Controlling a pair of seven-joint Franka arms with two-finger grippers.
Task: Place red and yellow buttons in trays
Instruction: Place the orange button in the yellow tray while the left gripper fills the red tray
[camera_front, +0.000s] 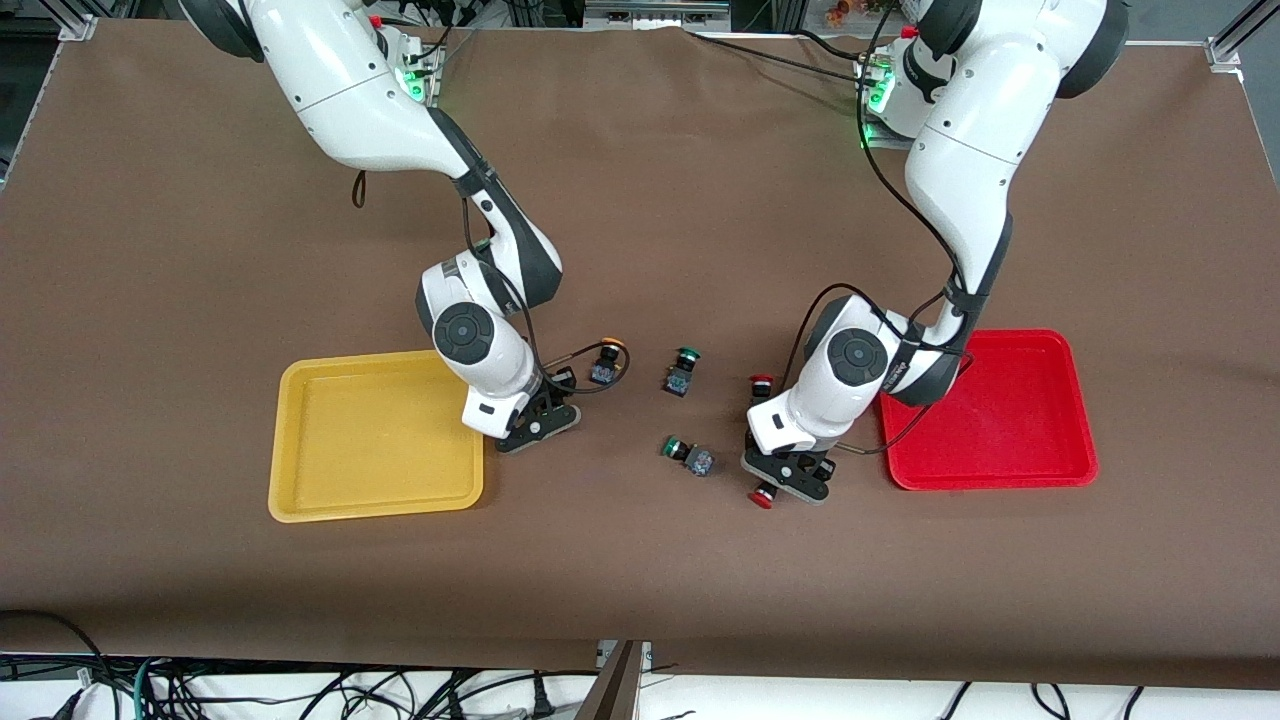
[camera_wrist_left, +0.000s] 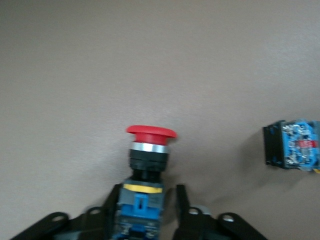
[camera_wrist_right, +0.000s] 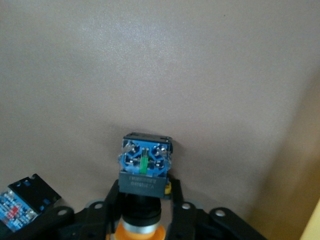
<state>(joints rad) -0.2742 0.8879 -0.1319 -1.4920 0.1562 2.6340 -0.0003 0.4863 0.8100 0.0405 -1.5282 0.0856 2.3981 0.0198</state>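
My right gripper (camera_front: 540, 425) is down at the table beside the yellow tray (camera_front: 370, 440). In the right wrist view the right gripper (camera_wrist_right: 144, 185) is closing around a yellow-orange capped button (camera_wrist_right: 144, 170); this button is hidden in the front view. A second yellow-orange button (camera_front: 607, 360) lies on the table beside it. My left gripper (camera_front: 785, 480) is low near the red tray (camera_front: 1000, 410). In its wrist view the left gripper (camera_wrist_left: 146, 192) is open and straddles a red-capped button (camera_wrist_left: 150, 150), with a gap at one finger; the same button (camera_front: 762, 497) lies on the table. Another red button (camera_front: 761, 383) lies farther from the front camera.
Two green-capped switches (camera_front: 684, 368) (camera_front: 686, 453) lie on the brown table between the grippers. A blue contact block (camera_wrist_left: 295, 146) of one switch shows in the left wrist view. Another switch body (camera_wrist_right: 20, 202) and the yellow tray's edge (camera_wrist_right: 312, 220) show in the right wrist view.
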